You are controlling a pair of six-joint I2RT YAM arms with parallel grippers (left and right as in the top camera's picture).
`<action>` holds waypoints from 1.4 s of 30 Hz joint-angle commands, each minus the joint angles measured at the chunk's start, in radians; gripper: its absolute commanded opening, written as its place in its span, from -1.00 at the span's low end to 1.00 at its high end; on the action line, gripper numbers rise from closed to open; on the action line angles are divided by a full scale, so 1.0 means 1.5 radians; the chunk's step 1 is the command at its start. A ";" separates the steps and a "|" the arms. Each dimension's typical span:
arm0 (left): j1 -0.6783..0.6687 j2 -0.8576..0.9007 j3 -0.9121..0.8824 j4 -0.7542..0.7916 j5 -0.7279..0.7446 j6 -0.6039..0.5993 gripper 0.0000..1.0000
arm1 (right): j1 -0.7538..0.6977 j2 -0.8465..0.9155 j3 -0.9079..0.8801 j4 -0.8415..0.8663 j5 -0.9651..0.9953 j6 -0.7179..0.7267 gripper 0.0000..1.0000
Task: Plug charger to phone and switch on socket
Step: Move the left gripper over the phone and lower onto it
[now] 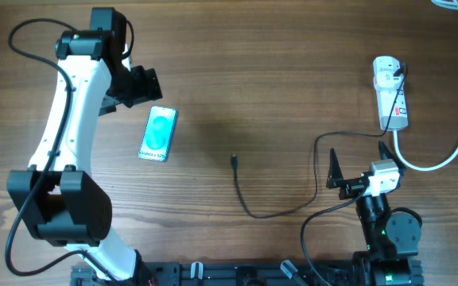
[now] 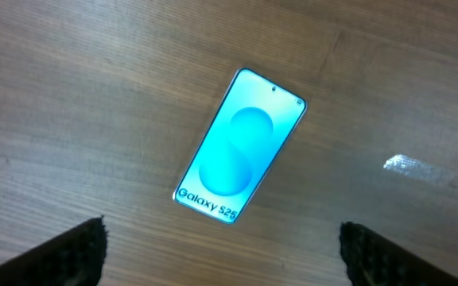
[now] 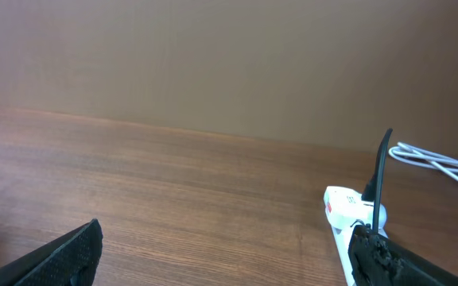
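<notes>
L gripper (image 1: 140, 86) (image 2: 221, 234) hovers w/ fingers spread wide, nothing btwn them. The phone (image 1: 158, 133) (image 2: 239, 145) lies flat on the table (image 1: 253, 63) just ahead of it, screen up & lit. R gripper (image 1: 359, 161) (image 3: 227, 237) is also spread wide & empty, near the socket (image 1: 390, 91) (image 3: 344, 208). One end of the charger (image 1: 235, 162) sits at the socket. Its cable loops across the table, free tip lying mid-table btwn phone & R gripper, touching neither. A white cord (image 1: 452, 151) runs off the socket.
</notes>
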 commanded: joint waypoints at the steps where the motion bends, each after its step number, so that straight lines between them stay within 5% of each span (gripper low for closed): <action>1: -0.003 0.013 -0.033 0.039 -0.011 0.024 1.00 | -0.003 -0.005 0.000 0.002 0.008 0.008 0.99; 11: -0.004 0.014 -0.257 0.276 0.098 0.205 1.00 | -0.003 -0.005 0.000 0.002 0.008 0.007 0.99; 15: -0.004 0.024 -0.331 0.362 0.101 0.212 1.00 | -0.003 -0.005 0.000 0.002 0.008 0.008 0.99; 24: -0.004 0.038 -0.385 0.369 0.108 0.205 0.89 | -0.003 -0.005 0.000 0.002 0.008 0.008 0.99; 33: -0.064 0.038 -0.430 0.342 0.107 0.109 0.86 | -0.003 -0.005 0.000 0.002 0.008 0.008 0.99; 37: -0.126 0.038 -0.430 0.323 0.098 -0.018 0.89 | -0.003 -0.005 0.000 0.002 0.008 0.008 0.99; 42: -0.139 0.038 -0.430 0.387 -0.043 -0.145 1.00 | -0.003 -0.005 0.000 0.002 0.008 0.007 0.99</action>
